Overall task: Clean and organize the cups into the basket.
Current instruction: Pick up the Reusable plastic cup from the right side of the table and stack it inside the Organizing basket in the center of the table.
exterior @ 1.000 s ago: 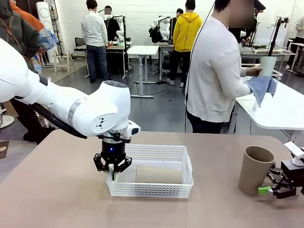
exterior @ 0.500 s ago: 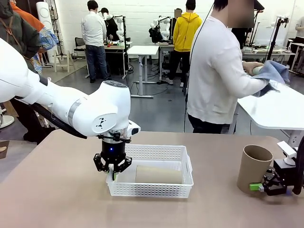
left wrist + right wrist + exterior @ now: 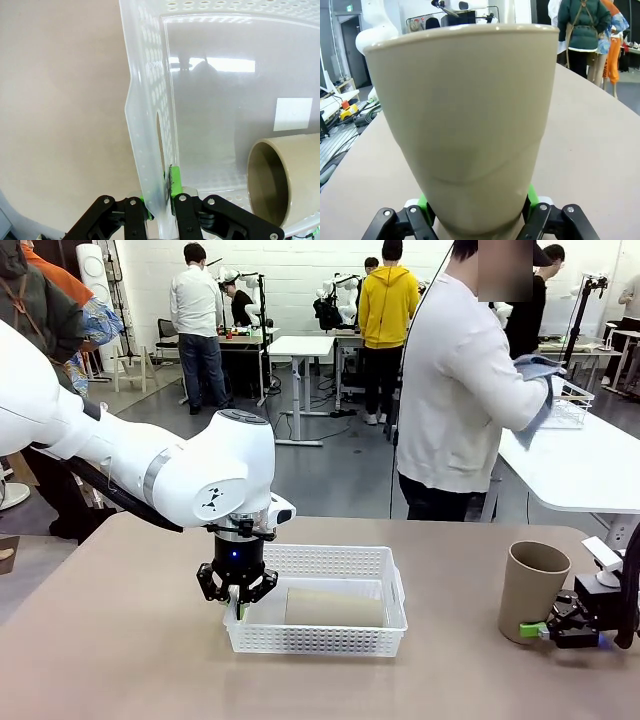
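Two brown cups are on the robot's table. At the left, the left arm reaches down over the left end of the basket. The left gripper is pinched on that end wall. In the left wrist view its green pads sit on either side of the thin perforated wall, one outside and one inside, with the jaws pressed together on the plastic. The basket rests flat on the table, a little left of the middle.

Inside it is the lying cup, on its side on the basket floor along the long axis. In the wrist view its open mouth faces the clamped end, and it lies apart from the gripper.

Beyond the table, a person in a white top stands turned towards a white far table. Both hands are bunched in a blue cloth, near a wire basket.

At the right, the standing cup is upright on the table, mouth up, well apart from the basket. The right gripper comes in low from the right edge and clasps it at the base. In the right wrist view a green pad lies against each side of the cup's foot.
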You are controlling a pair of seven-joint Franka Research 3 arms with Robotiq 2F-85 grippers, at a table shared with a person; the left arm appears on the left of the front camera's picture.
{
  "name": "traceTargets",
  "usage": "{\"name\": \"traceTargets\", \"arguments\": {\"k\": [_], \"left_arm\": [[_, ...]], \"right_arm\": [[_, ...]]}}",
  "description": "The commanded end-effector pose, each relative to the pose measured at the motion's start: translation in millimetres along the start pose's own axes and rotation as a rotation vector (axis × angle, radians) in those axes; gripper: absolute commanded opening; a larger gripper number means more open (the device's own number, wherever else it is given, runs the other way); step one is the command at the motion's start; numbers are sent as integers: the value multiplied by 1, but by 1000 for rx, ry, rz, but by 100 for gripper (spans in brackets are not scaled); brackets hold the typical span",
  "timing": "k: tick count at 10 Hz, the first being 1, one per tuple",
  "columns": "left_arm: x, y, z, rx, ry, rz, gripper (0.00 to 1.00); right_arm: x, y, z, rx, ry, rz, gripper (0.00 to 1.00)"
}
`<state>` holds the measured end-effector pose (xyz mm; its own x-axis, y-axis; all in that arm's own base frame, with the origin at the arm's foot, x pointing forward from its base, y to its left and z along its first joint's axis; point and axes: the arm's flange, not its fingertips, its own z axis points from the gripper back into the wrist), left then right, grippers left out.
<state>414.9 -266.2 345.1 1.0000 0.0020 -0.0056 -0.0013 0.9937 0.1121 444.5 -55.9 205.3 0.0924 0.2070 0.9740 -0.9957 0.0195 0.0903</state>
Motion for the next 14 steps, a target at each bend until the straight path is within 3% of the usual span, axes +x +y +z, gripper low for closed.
{"name": "traceTargets", "arguments": {"k": [1, 4, 6, 9, 10, 14], "left_arm": [[-1, -4, -1, 2, 2, 21, 0], [-1, -4, -1, 2, 2, 21, 0], [-1, -4, -1, 2, 2, 21, 0], [-1, -4, -1, 2, 2, 21, 0], [-1, -4, -1, 2, 2, 21, 0], [-1, -4, -1, 2, 2, 21, 0]], "right_arm": [[29, 24, -3, -43, 6, -57, 0], [128, 86, -7, -42, 64, -10, 0], [166, 95, -3, -68, 96, -20, 0], [159, 96, 5, -77, 106, -73, 0], [182, 96, 3, -76, 76, -12, 0], [182, 96, 3, -76, 76, -12, 0]]}}
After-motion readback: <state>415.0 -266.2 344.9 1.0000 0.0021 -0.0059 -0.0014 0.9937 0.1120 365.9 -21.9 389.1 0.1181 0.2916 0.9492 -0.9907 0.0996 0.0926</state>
